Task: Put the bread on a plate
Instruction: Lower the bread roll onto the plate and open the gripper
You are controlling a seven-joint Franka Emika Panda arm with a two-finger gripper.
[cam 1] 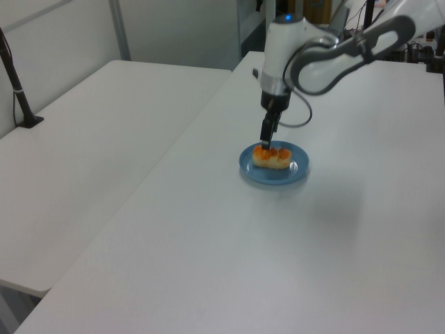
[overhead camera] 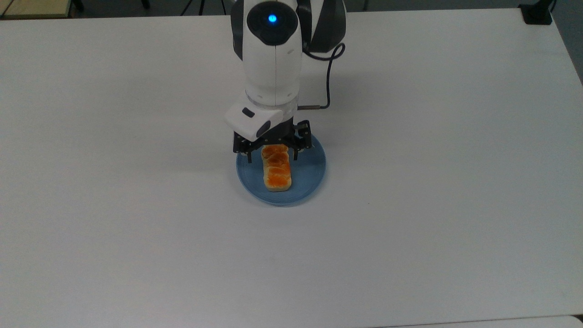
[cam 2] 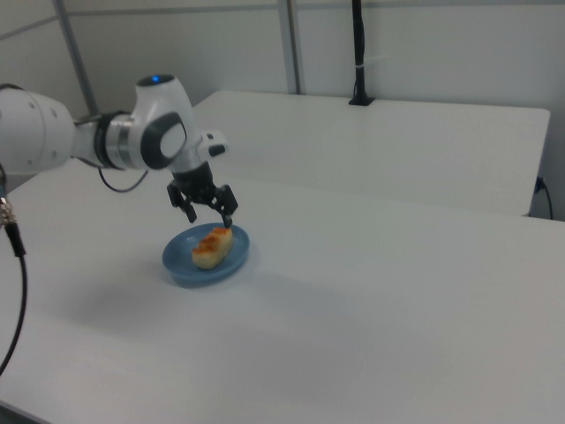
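The bread [overhead camera: 276,170] lies flat on the blue plate [overhead camera: 309,173], lengthwise near to far in the top view. The gripper [overhead camera: 272,157] hovers above the loaf's far end, fingers [overhead camera: 249,156] spread wider than the bread, holding and touching nothing.

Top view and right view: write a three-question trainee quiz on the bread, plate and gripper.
1. True or false: the bread lies on the plate.
2. The gripper is: A) shut on the bread, B) open above it, C) resting on the table.
3. Fill in: in the right view, the gripper hangs over the bread's ____ end.

Key: 1 true. 2 B. 3 far.
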